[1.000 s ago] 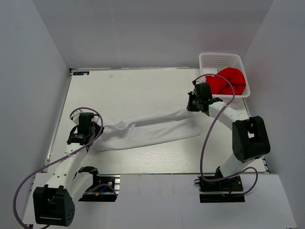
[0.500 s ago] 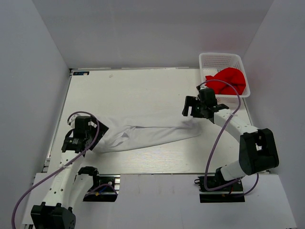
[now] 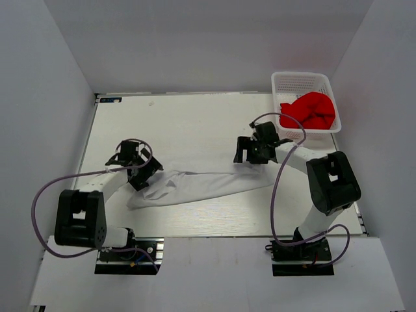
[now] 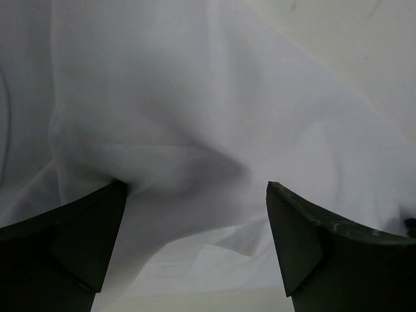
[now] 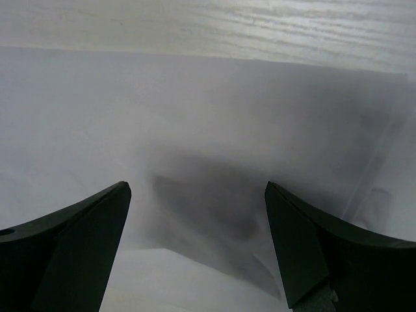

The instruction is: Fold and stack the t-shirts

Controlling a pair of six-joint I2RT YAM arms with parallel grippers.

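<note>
The white t-shirt lies on the table as a long rumpled band running left to right. My left gripper is low over its left end, open, with loose white cloth below and between the spread fingers. Over the shirt's right end, my right gripper is open too, its fingers apart above the white fabric, midpoint. The red t-shirt sits bunched in the basket at the back right.
The white lattice basket stands at the table's far right corner, just behind my right arm. Bare pale wood tabletop spreads behind the white shirt. Grey walls close in the table on three sides.
Both grippers have opened and let go of the white shirt, which was stretched between them and now rests on the table. Left gripper moved right and lower; right gripper moved left and lower.
</note>
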